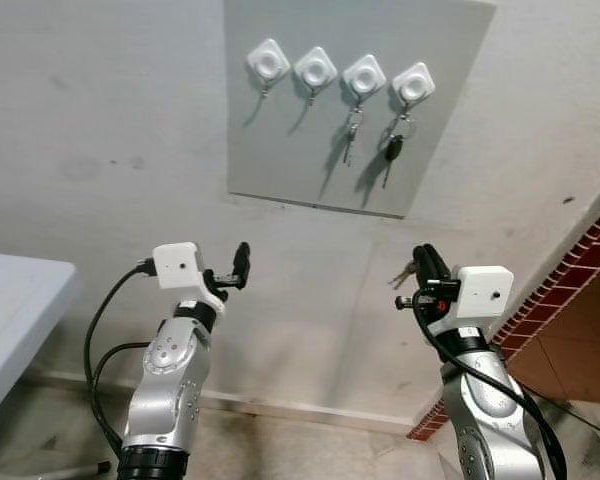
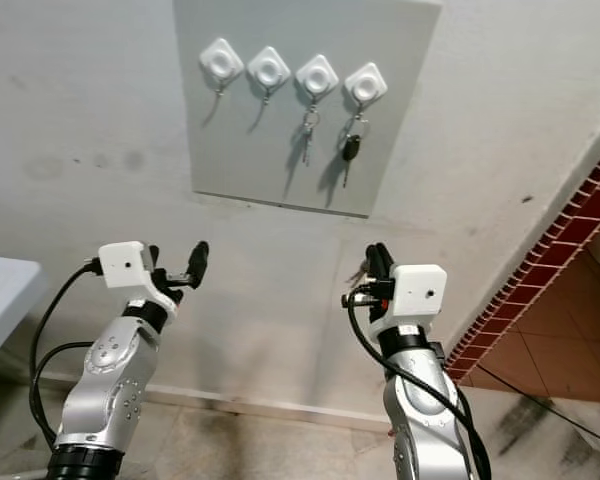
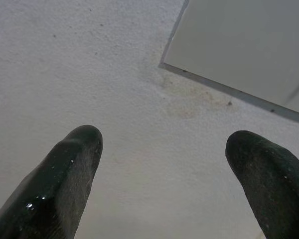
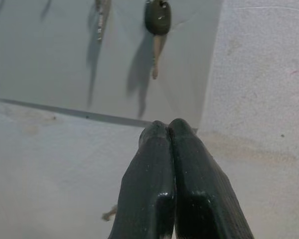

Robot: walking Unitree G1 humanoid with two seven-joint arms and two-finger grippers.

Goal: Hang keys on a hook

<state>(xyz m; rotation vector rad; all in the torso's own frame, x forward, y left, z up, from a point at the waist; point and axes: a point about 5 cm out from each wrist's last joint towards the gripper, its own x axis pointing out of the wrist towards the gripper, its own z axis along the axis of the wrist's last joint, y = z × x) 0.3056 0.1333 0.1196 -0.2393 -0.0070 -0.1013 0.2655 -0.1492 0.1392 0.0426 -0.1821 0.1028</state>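
A white wall (image 1: 100, 150) fills the scene, with a grey board (image 1: 330, 120) mounted high on it. Four white hooks (image 1: 317, 68) run across the board; the two on the right already carry keys, one silver set (image 1: 351, 132) and one black-headed key (image 1: 393, 148). Below the board on the right, the right gripper (image 1: 427, 268) is pinched closed on a set of keys (image 1: 403, 272), well short of the hooks. The left gripper (image 1: 242, 266) is raised on the left, fingers (image 3: 65, 179) spread wide and holding nothing.
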